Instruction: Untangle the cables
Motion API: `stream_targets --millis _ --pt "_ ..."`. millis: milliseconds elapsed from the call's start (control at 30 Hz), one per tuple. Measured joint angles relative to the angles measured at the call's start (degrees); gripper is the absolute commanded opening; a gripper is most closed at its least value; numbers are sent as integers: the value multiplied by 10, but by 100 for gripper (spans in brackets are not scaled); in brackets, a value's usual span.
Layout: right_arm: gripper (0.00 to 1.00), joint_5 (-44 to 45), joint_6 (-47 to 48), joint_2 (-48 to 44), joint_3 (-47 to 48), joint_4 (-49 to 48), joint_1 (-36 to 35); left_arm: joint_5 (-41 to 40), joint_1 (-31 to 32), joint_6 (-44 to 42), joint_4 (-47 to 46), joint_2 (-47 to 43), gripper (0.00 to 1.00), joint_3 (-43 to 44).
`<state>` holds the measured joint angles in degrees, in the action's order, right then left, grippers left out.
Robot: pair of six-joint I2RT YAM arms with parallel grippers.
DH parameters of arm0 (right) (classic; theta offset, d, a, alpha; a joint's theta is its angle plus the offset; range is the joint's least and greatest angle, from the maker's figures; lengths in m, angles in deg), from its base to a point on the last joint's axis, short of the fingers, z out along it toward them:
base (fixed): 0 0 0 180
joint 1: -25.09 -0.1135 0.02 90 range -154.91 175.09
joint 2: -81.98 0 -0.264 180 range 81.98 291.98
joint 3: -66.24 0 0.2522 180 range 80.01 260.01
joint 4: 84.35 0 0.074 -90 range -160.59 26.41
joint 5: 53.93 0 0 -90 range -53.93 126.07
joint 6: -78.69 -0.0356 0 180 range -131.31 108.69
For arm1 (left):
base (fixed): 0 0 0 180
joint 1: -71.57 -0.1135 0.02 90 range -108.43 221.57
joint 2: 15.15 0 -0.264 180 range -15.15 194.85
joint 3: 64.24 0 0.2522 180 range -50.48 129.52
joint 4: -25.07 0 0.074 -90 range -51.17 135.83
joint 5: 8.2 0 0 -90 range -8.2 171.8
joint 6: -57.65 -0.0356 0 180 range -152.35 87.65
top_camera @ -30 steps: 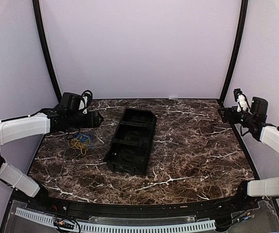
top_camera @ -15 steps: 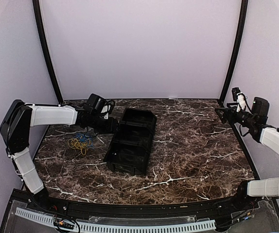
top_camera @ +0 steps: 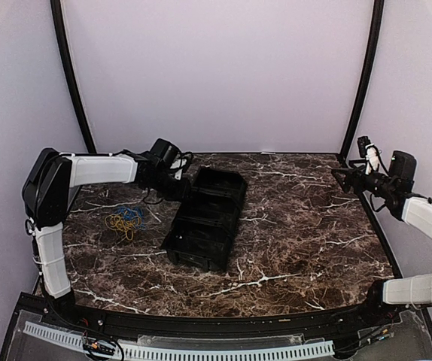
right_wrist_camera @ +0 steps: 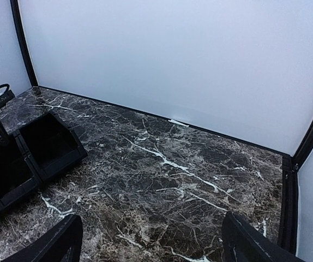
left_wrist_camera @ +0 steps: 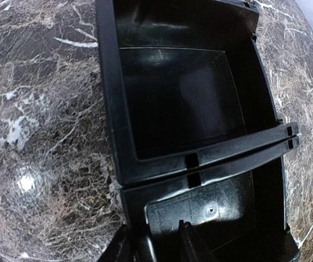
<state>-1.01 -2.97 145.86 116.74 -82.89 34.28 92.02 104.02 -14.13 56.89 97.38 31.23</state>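
Plainly, the cables (top_camera: 123,219) are lying on the counter (top_camera: 299,226) left of the left pincer (top_camera: 180,188), which is sitting part-open astride the tray (top_camera: 177,218) wall; the right pincer (right_wrist_camera: 152,243) is gaping empty, far off.

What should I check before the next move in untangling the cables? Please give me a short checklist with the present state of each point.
1. The cables lie in a small bundle on the table, left of the tray: ok.
2. A gripper is at the cables: not ok; neither one touches them.
3. The left gripper is clear of the tray: not ok; its fingers straddle the tray's wall.
4. The left gripper has closed on that wall: cannot tell.
5. The right gripper is open and empty: ok.
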Motion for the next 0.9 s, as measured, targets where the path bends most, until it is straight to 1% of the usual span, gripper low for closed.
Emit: stream_targets --millis 200,267,300,367,467,600,667,900 --pt "89 -4 0 10 0 0 0 11 0 -59 -13 40 14 61" --pt "89 -4 0 12 0 0 0 17 0 -82 -20 58 9 84" --pt "89 -4 0 12 0 0 0 19 1 -95 -24 68 4 97" --pt "89 -4 0 12 0 0 0 24 1 -121 -35 90 0 122" --pt "89 -4 0 12 0 0 0 32 1 -169 -39 123 0 166" --pt "90 -3 0 12 0 0 0 27 2 -223 -41 183 0 252" --pt "90 -3 0 12 0 0 0 21 3 -239 -43 204 4 281" --pt "90 -2 4 15 0 0 1 7 3 -283 -43 218 5 322"
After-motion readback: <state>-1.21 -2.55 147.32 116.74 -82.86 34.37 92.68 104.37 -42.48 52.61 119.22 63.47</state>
